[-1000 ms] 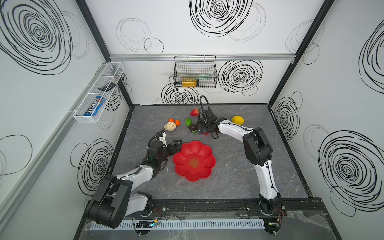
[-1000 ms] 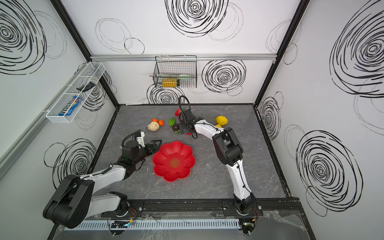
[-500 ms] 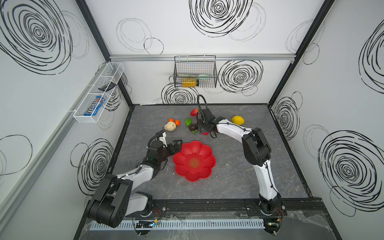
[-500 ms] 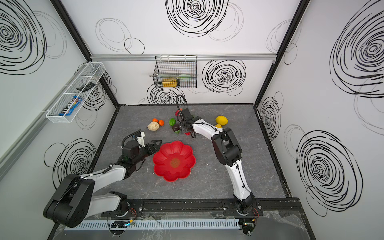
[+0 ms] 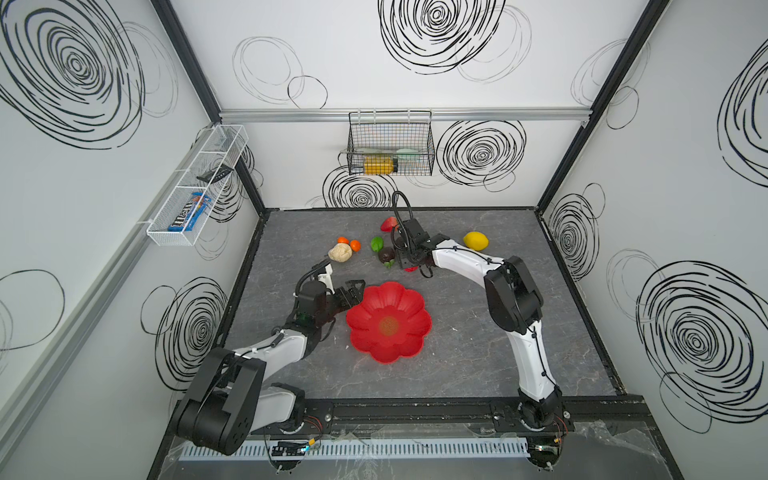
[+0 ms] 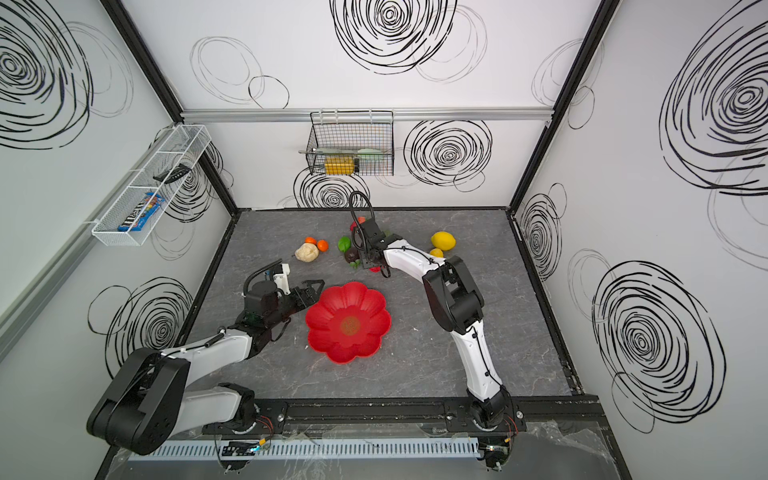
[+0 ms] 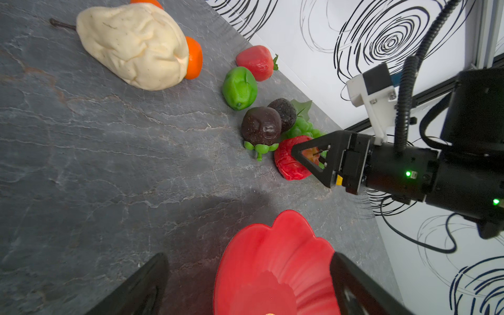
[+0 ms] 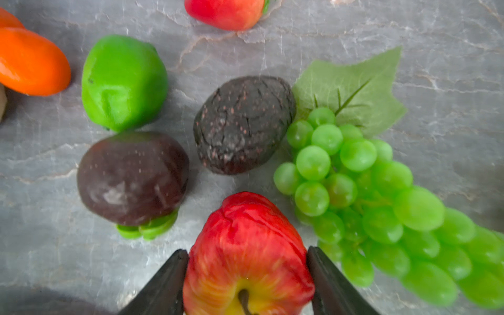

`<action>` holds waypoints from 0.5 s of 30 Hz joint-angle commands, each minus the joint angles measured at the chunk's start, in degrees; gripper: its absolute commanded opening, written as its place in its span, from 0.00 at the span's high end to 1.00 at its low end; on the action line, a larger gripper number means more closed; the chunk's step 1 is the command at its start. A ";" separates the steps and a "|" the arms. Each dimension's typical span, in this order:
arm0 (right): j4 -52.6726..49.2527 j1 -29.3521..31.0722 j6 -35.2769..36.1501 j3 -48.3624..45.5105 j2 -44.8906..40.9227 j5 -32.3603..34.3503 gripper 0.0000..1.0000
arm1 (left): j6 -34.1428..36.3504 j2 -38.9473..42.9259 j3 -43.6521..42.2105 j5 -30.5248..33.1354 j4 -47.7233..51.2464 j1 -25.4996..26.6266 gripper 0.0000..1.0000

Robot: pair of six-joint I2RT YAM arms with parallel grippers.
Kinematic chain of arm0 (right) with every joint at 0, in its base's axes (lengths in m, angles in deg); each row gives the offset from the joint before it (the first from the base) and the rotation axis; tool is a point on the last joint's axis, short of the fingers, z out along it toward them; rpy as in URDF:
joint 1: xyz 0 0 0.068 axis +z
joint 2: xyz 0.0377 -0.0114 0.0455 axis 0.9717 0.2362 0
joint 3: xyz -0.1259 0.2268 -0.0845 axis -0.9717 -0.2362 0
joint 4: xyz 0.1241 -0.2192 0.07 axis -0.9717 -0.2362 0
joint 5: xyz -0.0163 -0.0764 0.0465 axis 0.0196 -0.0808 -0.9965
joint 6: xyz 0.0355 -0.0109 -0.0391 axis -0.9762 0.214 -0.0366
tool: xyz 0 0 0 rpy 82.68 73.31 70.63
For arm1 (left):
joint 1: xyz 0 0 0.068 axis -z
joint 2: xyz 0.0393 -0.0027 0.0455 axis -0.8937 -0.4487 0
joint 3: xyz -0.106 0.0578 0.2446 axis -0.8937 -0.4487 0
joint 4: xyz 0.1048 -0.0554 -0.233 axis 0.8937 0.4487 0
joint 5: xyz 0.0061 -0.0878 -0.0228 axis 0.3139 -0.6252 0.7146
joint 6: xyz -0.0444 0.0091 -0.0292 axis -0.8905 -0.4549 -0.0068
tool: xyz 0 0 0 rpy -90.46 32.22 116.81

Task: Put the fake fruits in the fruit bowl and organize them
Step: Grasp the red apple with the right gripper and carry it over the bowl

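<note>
The right gripper [image 8: 246,252] pinches the apple [image 8: 245,226] from both sides at the far end of the grey worktop [image 5: 498,353]. The apple's skin wrinkles between the black fingers and its stem end faces the wrist camera. Whether the apple is off the worktop cannot be told.

Just beside the apple lie the grapes [image 8: 354,177] with their cloth leaf. A rough dark avocado and a smooth dark mangosteen sit just beyond it. The lime [image 8: 122,81] touches the mangosteen. The strawberry [image 8: 226,11] lies farther back, near the rear wall.

To the left in both top views, the oranges [image 5: 355,245] sit against the cream piece [image 7: 133,46]. The lemon [image 5: 476,240] lies well apart on the right, behind the right arm. The smaller yellow pear [image 6: 436,252] shows beside it in a top view.

The red bowl [image 5: 415,303] stands near the middle of the worktop, nearer the front than the fruit, all of which lies outside it. The left gripper [image 7: 248,255] hangs at the bowl's left far rim with its fingers spread wide. The rim shows between them in the left wrist view. Contact with the bowl cannot be made out.

A black wire basket [image 5: 390,145] hangs on the rear wall.
</note>
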 commanded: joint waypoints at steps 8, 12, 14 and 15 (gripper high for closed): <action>-3.79 3.89 0.62 -7.32 -16.09 0.61 0.37 | -0.50 0.22 -0.52 -0.52 -3.57 -0.67 0.04; -4.75 7.57 -0.47 -11.54 -21.28 0.69 0.37 | -0.93 0.39 -0.91 -0.51 -3.90 -1.01 0.04; -5.00 9.82 -1.32 -13.78 -23.29 0.65 0.37 | -1.20 0.64 -1.28 -0.43 -4.17 -1.24 0.04; -4.93 11.03 -1.86 -15.01 -24.13 0.48 0.37 | -1.33 0.81 -1.48 -0.35 -4.35 -1.37 0.04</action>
